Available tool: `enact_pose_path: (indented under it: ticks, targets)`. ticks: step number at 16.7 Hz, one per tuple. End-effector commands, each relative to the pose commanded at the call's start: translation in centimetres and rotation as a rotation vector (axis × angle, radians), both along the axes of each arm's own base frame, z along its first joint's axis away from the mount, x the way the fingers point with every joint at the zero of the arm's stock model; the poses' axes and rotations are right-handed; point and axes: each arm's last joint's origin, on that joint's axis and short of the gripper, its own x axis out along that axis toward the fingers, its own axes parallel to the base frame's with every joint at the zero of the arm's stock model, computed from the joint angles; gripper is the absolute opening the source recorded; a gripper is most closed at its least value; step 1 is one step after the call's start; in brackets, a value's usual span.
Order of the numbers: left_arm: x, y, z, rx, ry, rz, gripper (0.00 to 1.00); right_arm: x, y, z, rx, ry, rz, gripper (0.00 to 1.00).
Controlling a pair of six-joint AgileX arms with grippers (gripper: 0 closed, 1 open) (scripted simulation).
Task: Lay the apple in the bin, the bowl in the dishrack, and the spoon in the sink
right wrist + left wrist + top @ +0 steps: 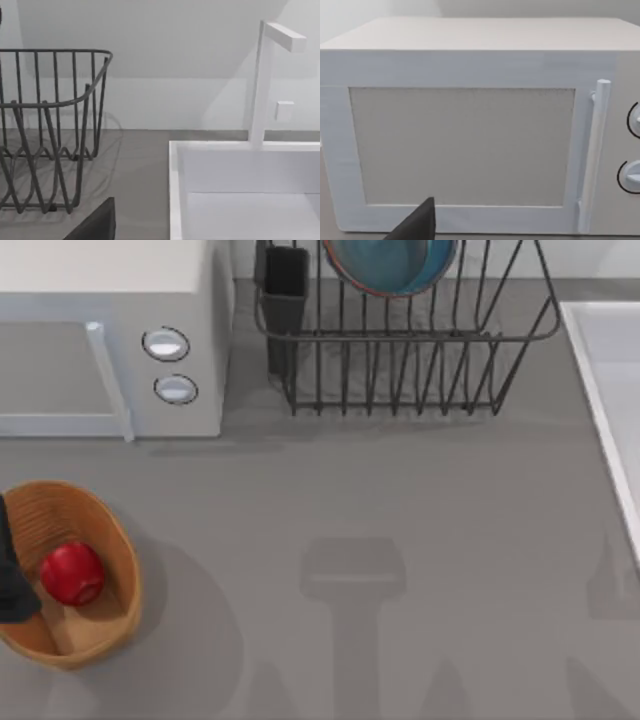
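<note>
Resting upright in dishrack (400,360): bowl (392,265).

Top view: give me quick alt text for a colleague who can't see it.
A red apple lies in the tan bin at the table's left, and the blue bowl stands in the wire dishrack at the back. A white microwave sits back left; the sink rim runs along the right edge.

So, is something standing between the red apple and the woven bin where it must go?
Nothing visible does: the small glossy red apple already lies inside the oval tan-orange woven bin at the table's left. A dark part of my left arm overlaps the bin's left rim, but it does not block the apple.
</note>
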Motion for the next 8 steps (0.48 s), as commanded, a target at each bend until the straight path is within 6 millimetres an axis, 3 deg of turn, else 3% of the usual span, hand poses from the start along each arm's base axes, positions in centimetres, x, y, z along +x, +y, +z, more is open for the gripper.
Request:
enact_pose_path:
  ticks: [8]
  targets:
    - [0.0, 0.0, 0.0, 0.0, 0.0, 0.0, 1.0, -0.04, -0.08, 0.19, 0.004, 0.01, -0.008, 1.0]
